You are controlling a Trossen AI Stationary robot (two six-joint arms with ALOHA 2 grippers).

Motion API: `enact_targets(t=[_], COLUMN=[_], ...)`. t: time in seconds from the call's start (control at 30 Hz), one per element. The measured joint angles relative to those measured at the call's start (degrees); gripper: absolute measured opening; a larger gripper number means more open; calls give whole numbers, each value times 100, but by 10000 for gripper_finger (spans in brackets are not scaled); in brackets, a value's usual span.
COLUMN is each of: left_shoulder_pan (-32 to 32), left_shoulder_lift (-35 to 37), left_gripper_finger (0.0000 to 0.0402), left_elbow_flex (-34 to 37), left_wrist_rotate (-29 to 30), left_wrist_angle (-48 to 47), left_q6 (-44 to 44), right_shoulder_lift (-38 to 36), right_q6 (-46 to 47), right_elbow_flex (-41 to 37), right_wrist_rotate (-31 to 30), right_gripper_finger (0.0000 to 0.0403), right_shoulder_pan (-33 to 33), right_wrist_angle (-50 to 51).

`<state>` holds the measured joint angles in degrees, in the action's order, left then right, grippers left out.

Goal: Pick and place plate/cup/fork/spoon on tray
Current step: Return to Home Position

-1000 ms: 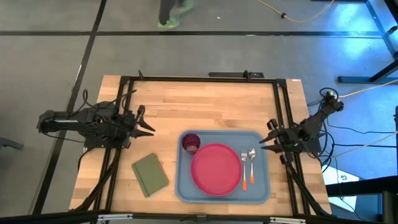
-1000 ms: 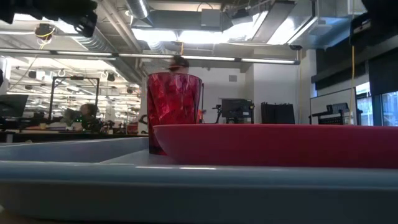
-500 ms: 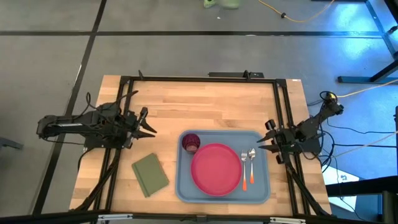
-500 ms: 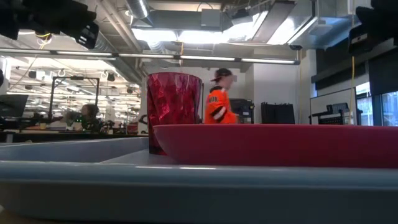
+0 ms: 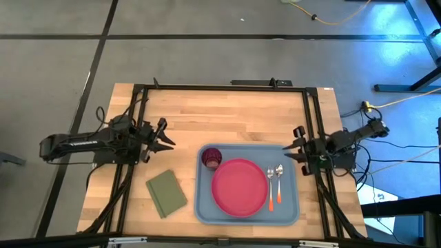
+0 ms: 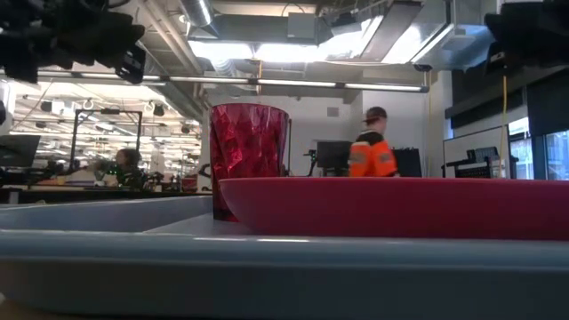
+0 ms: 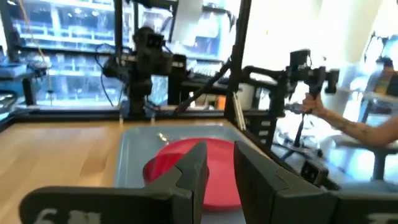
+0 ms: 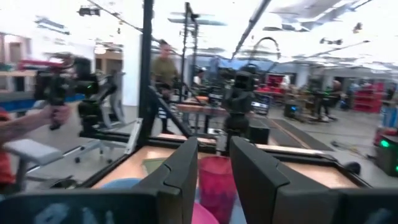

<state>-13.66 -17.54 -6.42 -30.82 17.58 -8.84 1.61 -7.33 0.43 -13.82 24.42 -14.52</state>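
The light-blue tray (image 5: pixel 207 207) lies on the wooden table, near its front edge. On it rest the magenta-pink plate (image 5: pixel 239 187), the dark-red cup (image 5: pixel 211 158) upright at its far left corner, and the fork and the spoon (image 5: pixel 275 184), side by side right of the plate. The low view shows the cup (image 6: pixel 248 160), the plate (image 6: pixel 400 204) and the tray's rim (image 6: pixel 178 258). My left gripper (image 5: pixel 167 138) is open and empty above the table, left of the tray. My right gripper (image 5: pixel 292 146) is open and empty at the tray's far right corner.
An olive-green square (image 5: pixel 167 193) lies on the table left of the tray. A black frame (image 5: pixel 227 87) runs round the table's edges. A person in orange (image 6: pixel 373 151) walks in the room behind. A person's hand (image 7: pixel 323 107) holds a camera rig beside the table.
My right arm has swung so that it lies more level across the table's right edge, and its gripper has gone a little toward the far edge. My left gripper has gone slightly down. The person in the background has walked to the right.
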Motion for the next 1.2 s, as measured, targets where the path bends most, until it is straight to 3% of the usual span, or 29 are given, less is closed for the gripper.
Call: enact_targets(t=[0.3,0.53,0.77,1.2], left_shoulder_pan=[-548,-606,-425,-388], left_shoulder_lift=[-1,-1,2,4], left_gripper_finger=[73,73,73,73], left_elbow_flex=[441,600,600,600], left_wrist_rotate=[39,625,792,1278], left_wrist_angle=[317,536,4,-1166], left_q6=[-907,-705,-760,-239], right_shoulder_lift=[0,0,0,11], right_q6=[260,389,852,1005], right_elbow_flex=[2,7,7,7], right_wrist_rotate=[190,164,-1265,-1357], right_gripper_finger=[101,101,101,101], right_shoulder_pan=[-764,-1210,-1372,-1370], right_wrist_angle=[10,261,787,1016])
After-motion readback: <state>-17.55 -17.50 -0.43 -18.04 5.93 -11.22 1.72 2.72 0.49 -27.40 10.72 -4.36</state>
